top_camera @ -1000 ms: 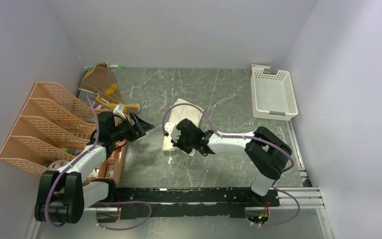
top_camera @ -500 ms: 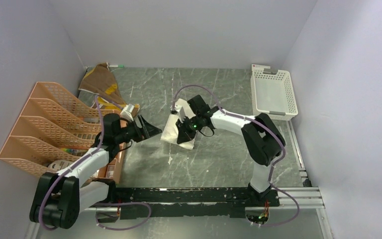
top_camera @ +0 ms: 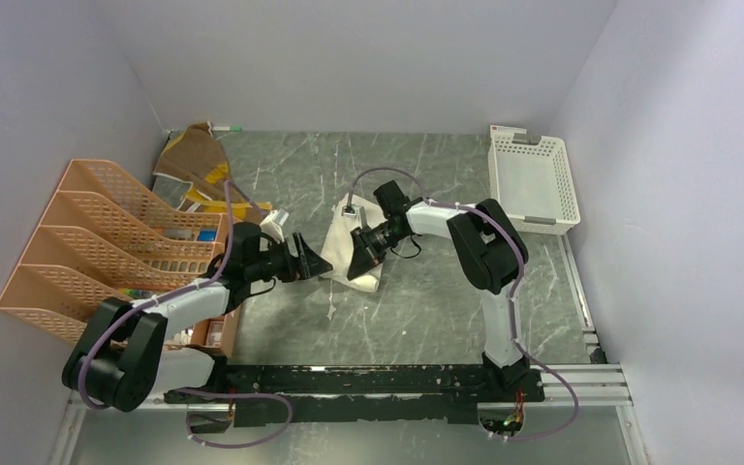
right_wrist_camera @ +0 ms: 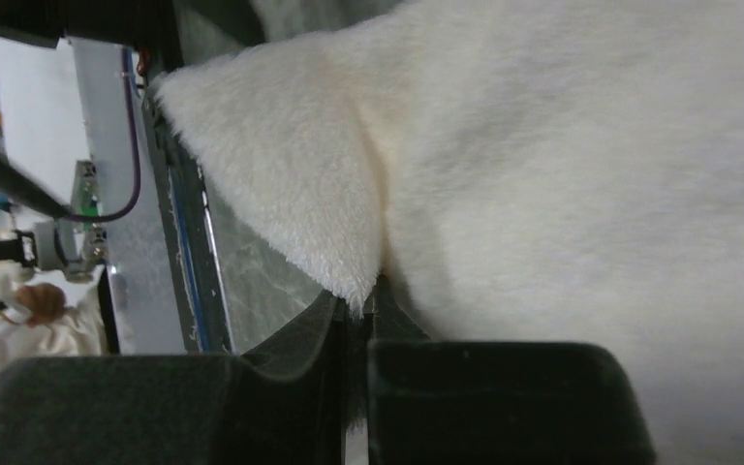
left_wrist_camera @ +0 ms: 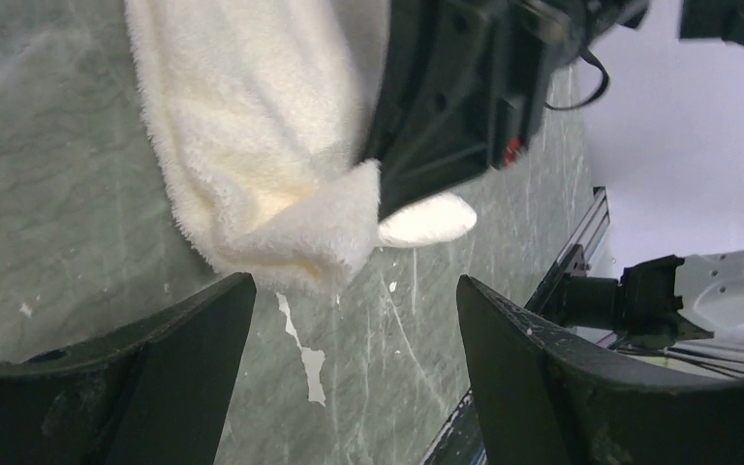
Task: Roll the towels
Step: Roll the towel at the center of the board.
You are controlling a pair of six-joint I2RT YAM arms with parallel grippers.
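Nearest, on the left: wide-spread left fingers (left_wrist_camera: 107, 387), empty, pointing right across the surface (top_camera: 417, 310) at the cream towel (left_wrist_camera: 252, 145), tips just short of its near-left corner and not touching. In the left wrist view, a folded, drooping corner of cloth framed between the open tips, seemingly raised a little off the marble. Just beyond, on the towel's right side: right fingers (right_wrist_camera: 494, 407) pinched shut on a fold of that same cloth, reaching in from the right and bunching it up. Lying mid-surface, then, with the long axis running roughly near to far, slightly tilted; left fingers beside it on the left, right fingers on it, both arms about equally close. Judging by that, next likely to call for a short push rightward by the left fingers to catch the free corner, square across the long axis, so that rolling can run along it. Farther back, in the far left corner beside the rack (top_camera: 87, 242): brown towel (top_camera: 194, 155), crumpled, its near end close beside the left arm. Far right: basket (top_camera: 533, 179).
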